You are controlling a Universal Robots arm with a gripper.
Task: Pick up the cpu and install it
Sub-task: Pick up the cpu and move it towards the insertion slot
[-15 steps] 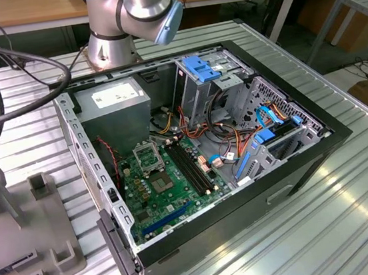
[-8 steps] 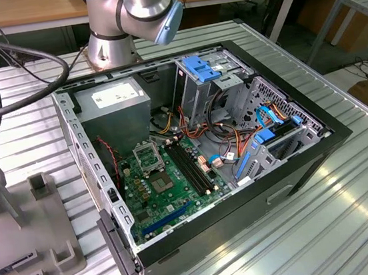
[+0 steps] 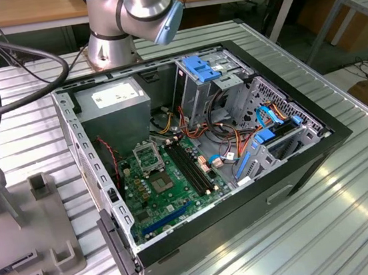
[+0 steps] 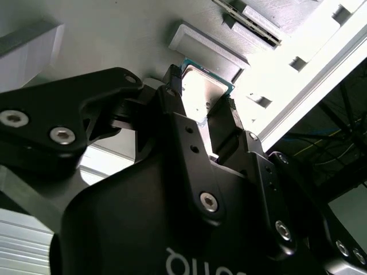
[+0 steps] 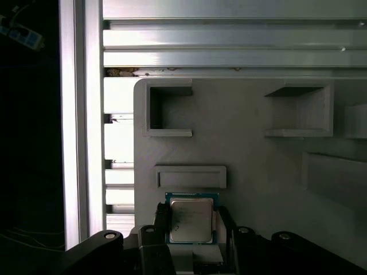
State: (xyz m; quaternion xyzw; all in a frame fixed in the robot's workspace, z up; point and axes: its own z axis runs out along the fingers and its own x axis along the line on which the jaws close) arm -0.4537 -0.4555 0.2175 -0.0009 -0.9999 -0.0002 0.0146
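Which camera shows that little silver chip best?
The first wrist view: the cpu faces it squarely, top plainly visible. In the second wrist view the gripper covers part of it. The exterior view shows the computer case.

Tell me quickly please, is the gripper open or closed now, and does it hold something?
Gripper: closed on the cpu, a finger against each of two opposite edges, over the grey tray.
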